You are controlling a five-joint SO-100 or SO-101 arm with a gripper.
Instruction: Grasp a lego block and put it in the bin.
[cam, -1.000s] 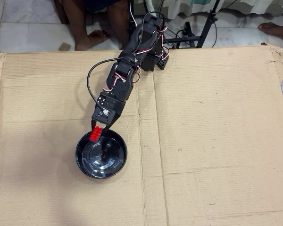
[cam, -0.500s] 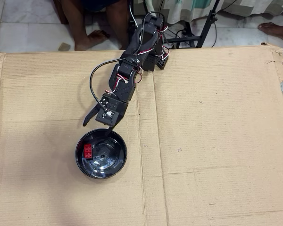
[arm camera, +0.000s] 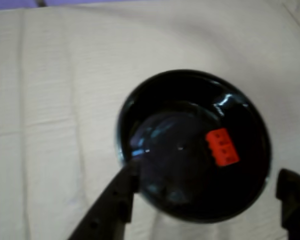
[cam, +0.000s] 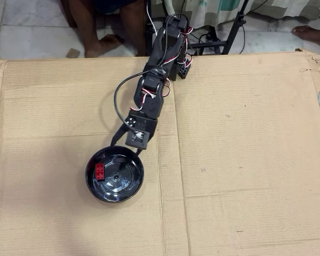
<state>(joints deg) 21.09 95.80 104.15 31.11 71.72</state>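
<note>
The red lego block (arm camera: pixel 222 146) lies studs up inside the black glossy bin (arm camera: pixel 155 90), on the right part of its flat bottom in the wrist view. In the overhead view the block (cam: pixel 99 170) sits at the left side of the bin (cam: pixel 139 180). My gripper (arm camera: pixel 208 176) is open and empty just above the bin's near rim, one finger (arm camera: pixel 121 192) at the lower left and the other (arm camera: pixel 292 192) at the lower right. In the overhead view the gripper (cam: pixel 127 151) hangs over the bin's upper right rim, with its fingers showing on either side of the wrist.
The bin stands on a large flat cardboard sheet (cam: pixel 240 160) with creases and torn edges. The arm's base (cam: pixel 177 66) is at the sheet's far edge. A person's legs (cam: pixel 104 32) and a stand (cam: pixel 232 29) are on the tiled floor beyond it.
</note>
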